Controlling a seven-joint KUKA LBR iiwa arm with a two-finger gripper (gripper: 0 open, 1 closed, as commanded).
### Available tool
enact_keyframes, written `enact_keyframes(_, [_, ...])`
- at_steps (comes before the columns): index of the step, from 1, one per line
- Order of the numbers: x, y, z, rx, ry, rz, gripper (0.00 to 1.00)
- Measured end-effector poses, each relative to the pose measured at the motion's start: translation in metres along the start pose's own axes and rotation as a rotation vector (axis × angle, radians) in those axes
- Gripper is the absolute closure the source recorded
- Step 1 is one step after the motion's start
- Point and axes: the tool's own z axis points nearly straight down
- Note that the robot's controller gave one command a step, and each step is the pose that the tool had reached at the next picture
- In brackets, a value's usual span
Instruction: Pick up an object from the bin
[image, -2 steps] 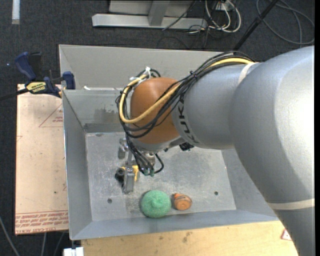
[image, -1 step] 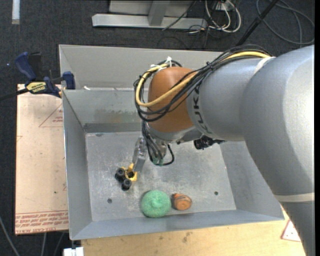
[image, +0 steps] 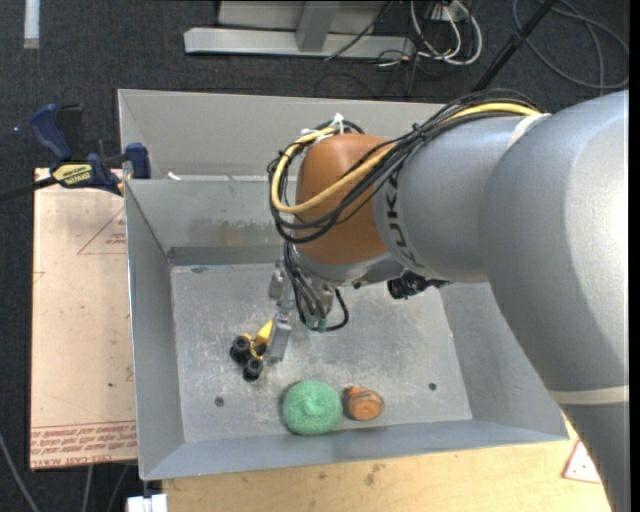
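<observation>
Your jaws hang low near the middle of the bin (image: 150, 320), just beside a small yellow-and-black wheeled toy (image: 254, 352) lying left of centre on the floor; I cannot tell whether they are spread or pressed together; centre them over the toy before closing; steer clear of the green fuzzy ball (image: 310, 407) and the orange piece (image: 363, 403) by the front wall.
</observation>
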Motion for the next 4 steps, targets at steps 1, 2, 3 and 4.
enact_keyframes(1, [0.000, 0.000, 0.000, 0.000, 0.000, 0.000, 0.00])
enact_keyframes(2, [0.008, 0.018, 0.031, 0.000, -0.002, -0.049, 0.00])
enact_keyframes(3, [0.016, 0.022, 0.045, -0.005, 0.006, -0.339, 1.00])
enact_keyframes(4, [0.016, 0.022, 0.045, -0.005, 0.006, -0.338, 1.00])
